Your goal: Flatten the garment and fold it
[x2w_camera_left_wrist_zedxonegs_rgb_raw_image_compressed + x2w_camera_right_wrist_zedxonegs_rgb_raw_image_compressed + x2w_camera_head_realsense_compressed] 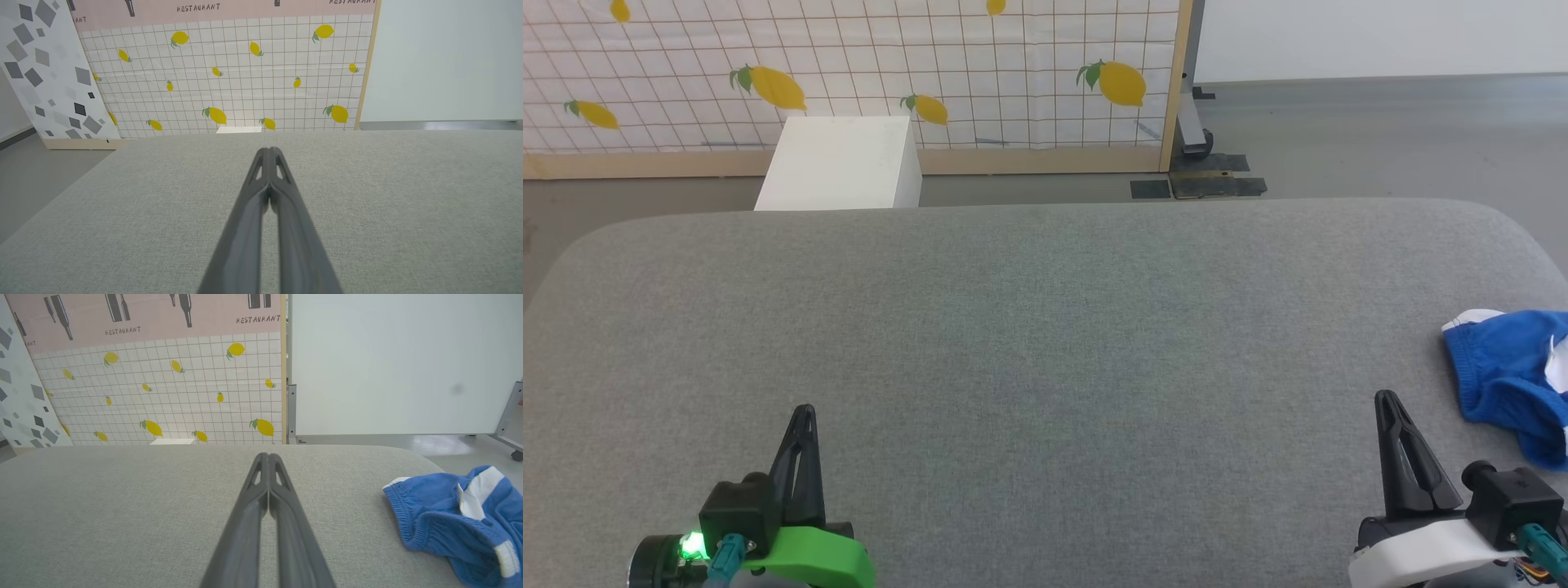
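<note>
Where table [1045,327] ends, garment [1499,376] lies crumpled.

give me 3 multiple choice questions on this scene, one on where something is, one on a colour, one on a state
1. Where does the garment lie on the grey surface? A centre B far right edge C far left edge
2. What colour is the left gripper's wrist cover? A green B white C red
3. How do the right gripper's fingers stand? A shut, empty B open C shut on the garment
Answers: 1 B, the head view's right side cuts it off. 2 A, green shell at lower left. 3 A, fingers meet, garment lies apart.
</note>
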